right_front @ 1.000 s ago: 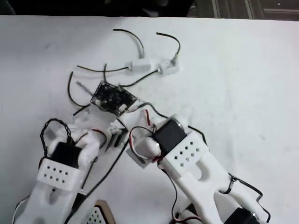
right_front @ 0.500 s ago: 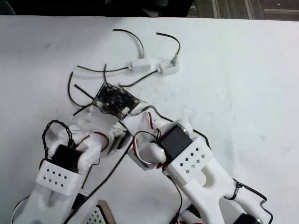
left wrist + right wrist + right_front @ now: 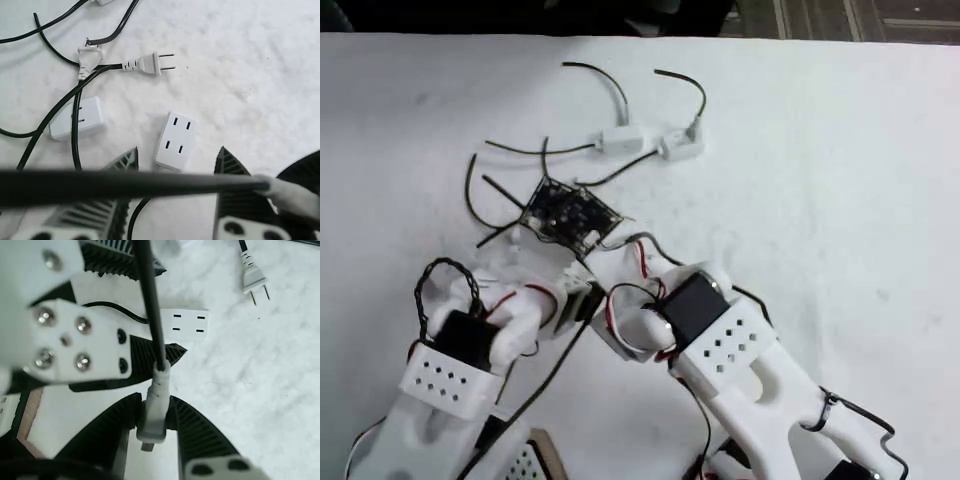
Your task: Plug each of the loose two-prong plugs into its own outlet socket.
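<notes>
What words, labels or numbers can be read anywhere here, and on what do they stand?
None can be read.
The socket block, the loose plug and the held plug show no print.
Any marks on the circuit board are too small to read.

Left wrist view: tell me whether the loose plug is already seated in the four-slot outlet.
No, the plug lies apart from the four-slot outlet, both prongs bare.
</notes>
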Robot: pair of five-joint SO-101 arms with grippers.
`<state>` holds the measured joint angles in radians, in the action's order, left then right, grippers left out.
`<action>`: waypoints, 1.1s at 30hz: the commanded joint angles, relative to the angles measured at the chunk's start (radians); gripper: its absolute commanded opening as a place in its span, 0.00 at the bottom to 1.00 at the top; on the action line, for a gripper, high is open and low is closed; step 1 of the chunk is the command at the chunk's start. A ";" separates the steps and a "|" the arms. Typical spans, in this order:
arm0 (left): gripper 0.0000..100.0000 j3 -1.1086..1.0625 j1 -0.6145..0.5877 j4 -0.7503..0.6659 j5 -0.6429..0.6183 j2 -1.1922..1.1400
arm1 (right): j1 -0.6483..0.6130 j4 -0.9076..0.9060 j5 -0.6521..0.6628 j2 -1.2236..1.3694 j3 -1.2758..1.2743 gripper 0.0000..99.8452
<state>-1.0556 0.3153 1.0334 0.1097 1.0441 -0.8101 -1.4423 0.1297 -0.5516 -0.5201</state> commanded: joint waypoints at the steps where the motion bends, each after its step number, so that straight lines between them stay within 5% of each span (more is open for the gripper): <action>1: 0.25 0.038 0.045 0.002 0.006 0.036 | -0.018 0.007 -0.005 0.002 0.000 0.02; 9: 0.25 -0.009 -0.082 -0.006 0.021 0.035 | -0.013 -0.024 -0.005 0.001 0.094 0.02; 33: 0.25 -0.104 -0.122 -0.058 0.106 0.030 | -0.019 -0.208 -0.005 0.002 0.387 0.02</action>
<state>-1.1247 0.1987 0.9812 0.1972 1.0810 -0.8178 -1.6494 0.1373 -0.5240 -0.2823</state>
